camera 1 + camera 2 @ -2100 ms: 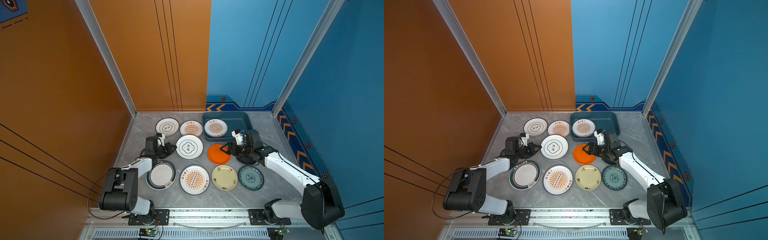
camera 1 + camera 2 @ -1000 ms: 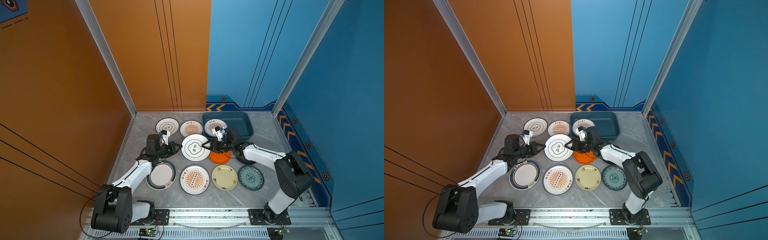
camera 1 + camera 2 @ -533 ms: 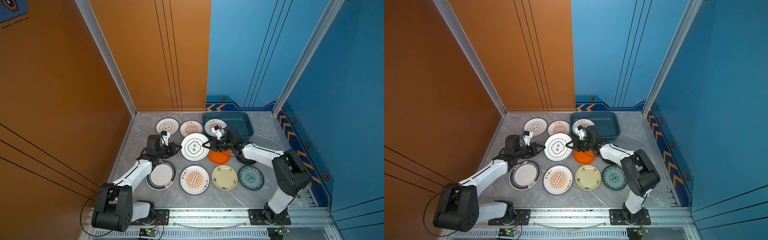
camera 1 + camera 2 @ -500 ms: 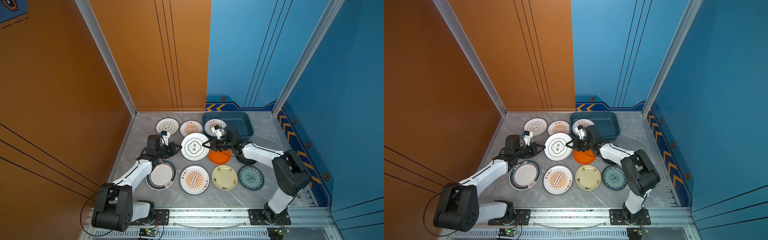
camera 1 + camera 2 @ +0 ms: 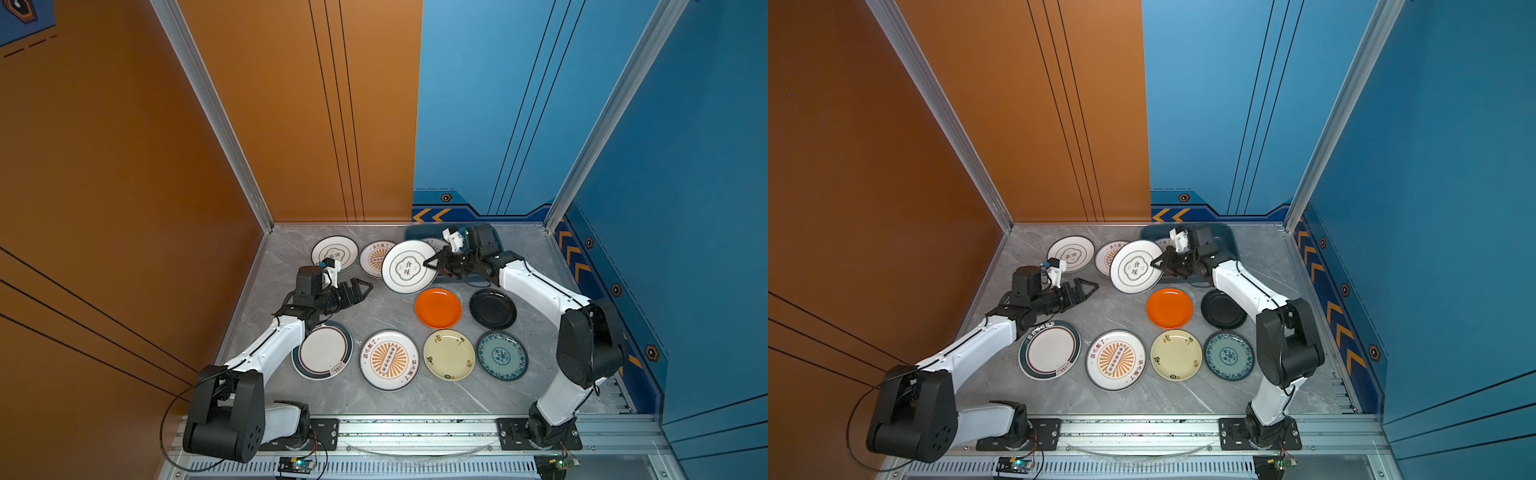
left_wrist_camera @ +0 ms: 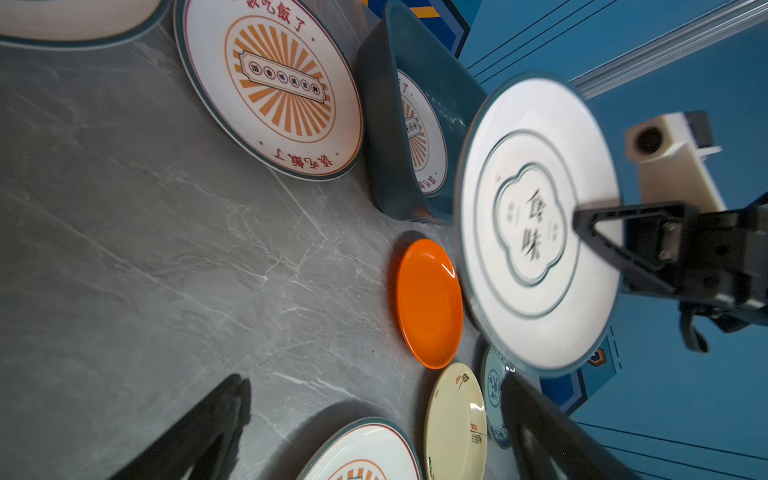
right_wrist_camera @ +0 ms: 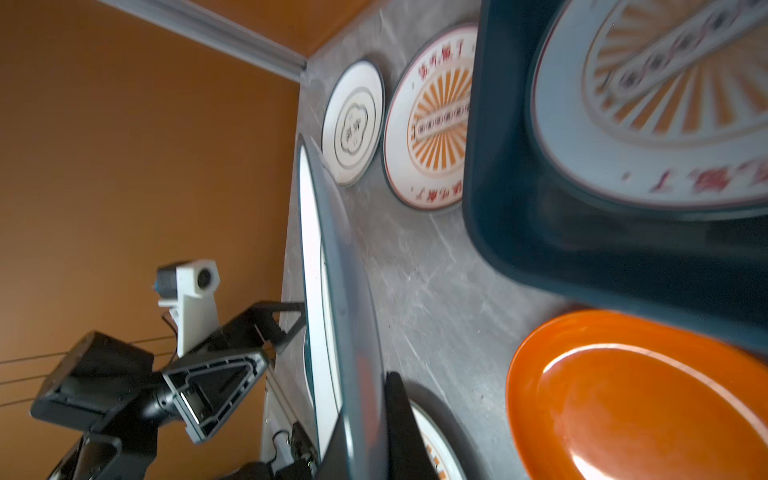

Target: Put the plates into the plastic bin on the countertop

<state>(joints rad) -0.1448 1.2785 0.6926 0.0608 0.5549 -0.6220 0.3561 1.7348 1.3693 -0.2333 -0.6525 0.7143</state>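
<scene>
Left end effector [image 5: 365,291] has let go, wide open; your right end effector [image 5: 428,266] pinches cloud plate [image 5: 405,268] by its rim. Probably stiff, slick.

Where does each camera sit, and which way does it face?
Top views: high over the front rail, looking down on the countertop; left arm, right arm whole, left gripper open, right gripper shut on the cloud-emblem plate.
Left wrist: on the left arm, facing the plastic bin and that plate; own fingers show.
Right wrist: on the right arm, looking along that plate's edge toward the left gripper; both own fingers show.
Wrist views share the orange plate.
</scene>
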